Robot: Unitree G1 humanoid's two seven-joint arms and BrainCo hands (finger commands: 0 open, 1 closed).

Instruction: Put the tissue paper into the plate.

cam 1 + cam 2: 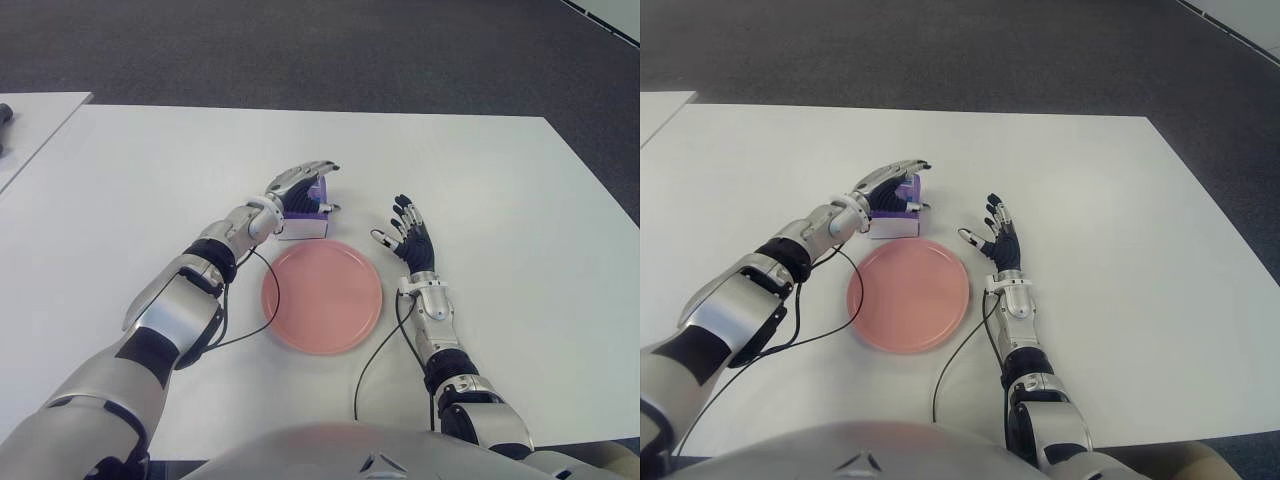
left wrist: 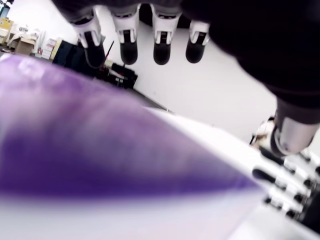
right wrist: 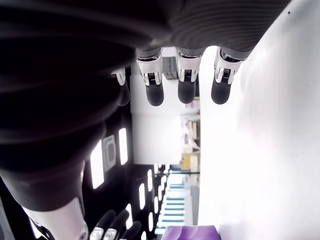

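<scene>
Mostly hidden: purple-white tissue pack [image 1: 305, 218] under left hand [image 1: 298, 187], fingers arched over top, thumb at side, just behind pink plate [image 1: 322, 296] on white table [image 1: 150, 180]. No readable print. Right hand [image 1: 410, 237] beside plate's right, fingers spread, empty.

My wide white rectangular table [image 1: 150, 160] fills most of what I see, its top smooth, matte and evenly lit. Beyond the far edge of that table lies a dark grey carpeted floor [image 1: 300, 50], running across the whole width. Off the table's far left corner stands a second white tabletop [image 1: 30, 120], separated from mine by only a thin seam. Beyond the table's far right corner, a pale strip [image 1: 610, 15] cuts diagonally across the carpet.
</scene>
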